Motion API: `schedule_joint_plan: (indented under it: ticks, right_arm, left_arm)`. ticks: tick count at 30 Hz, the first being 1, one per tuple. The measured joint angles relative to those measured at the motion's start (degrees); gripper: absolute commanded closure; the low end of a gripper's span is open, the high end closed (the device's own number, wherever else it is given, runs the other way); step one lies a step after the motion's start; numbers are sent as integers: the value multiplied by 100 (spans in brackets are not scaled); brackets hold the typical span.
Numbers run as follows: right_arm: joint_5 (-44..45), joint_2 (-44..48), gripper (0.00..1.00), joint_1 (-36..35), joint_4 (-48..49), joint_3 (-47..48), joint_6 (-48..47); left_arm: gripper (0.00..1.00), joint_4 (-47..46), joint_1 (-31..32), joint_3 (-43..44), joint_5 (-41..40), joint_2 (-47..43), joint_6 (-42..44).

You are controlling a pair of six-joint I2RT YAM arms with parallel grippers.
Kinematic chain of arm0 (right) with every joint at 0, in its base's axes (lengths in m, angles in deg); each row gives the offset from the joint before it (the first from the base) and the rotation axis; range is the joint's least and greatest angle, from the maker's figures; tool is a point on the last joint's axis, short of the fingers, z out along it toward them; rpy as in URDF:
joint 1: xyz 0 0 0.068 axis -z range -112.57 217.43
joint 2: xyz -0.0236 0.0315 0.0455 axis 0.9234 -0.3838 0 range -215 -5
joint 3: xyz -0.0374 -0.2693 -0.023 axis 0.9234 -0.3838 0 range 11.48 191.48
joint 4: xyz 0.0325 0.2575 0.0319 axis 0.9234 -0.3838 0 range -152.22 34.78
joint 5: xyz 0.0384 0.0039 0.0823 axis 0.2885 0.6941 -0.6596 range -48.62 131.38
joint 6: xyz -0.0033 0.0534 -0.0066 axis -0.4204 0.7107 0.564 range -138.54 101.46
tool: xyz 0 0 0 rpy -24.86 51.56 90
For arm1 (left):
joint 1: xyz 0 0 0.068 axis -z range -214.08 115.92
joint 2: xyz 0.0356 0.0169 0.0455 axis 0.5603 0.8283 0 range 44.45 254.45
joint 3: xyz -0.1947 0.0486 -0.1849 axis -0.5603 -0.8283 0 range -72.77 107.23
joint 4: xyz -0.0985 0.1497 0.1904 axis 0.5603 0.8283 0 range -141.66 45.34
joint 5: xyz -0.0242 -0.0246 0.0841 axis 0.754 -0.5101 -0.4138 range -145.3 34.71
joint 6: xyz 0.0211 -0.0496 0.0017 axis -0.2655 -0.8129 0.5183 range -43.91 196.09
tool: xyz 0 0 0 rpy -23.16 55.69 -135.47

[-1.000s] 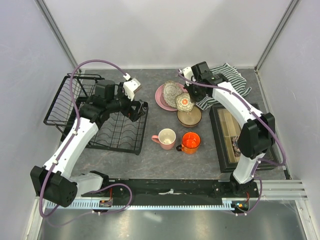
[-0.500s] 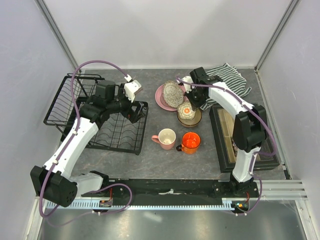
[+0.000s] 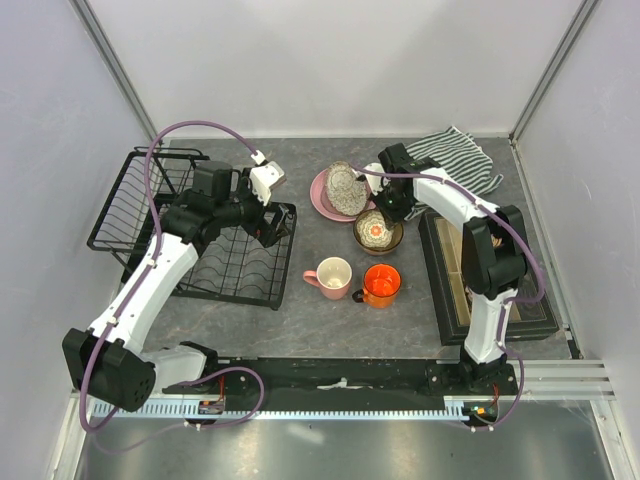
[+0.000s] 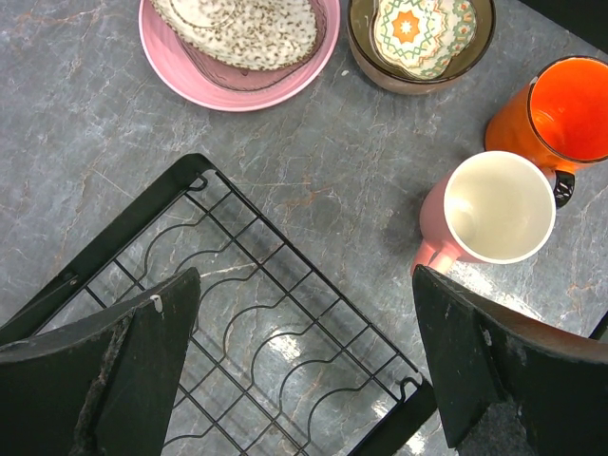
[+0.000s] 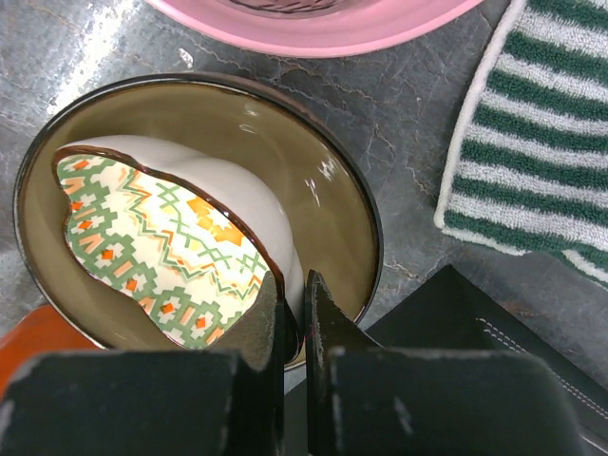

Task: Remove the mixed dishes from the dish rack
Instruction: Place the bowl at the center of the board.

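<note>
The black wire dish rack stands at the left, and I see no dish in it. My left gripper is open and empty above the rack's flat tray. My right gripper is shut on the rim of the small floral bowl, which sits tilted inside the tan-brown bowl. The patterned oval dish lies on the pink plate. The pink mug and the orange mug stand side by side in front of the bowls.
A green-striped towel lies at the back right. The dark compartmented box sits right of the bowls, close under the right arm. Grey walls enclose the table on three sides.
My right gripper has come down and toward the front with the floral bowl, setting it into the tan-brown bowl. The left arm has barely moved.
</note>
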Motion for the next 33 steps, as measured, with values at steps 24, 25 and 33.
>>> schedule_joint_plan:
  ticks: [24,25,33]
  right_arm:
    - [96,-103,63,0,90,-11,-57]
    - [109,-103,62,0,90,-11,-57]
    - [107,-103,55,-7,90,-11,-52]
  left_arm:
    - [1,57,0,0,2,0,48]
    - [1,72,2,0,2,0,50]
    - [1,122,2,0,0,0,90]
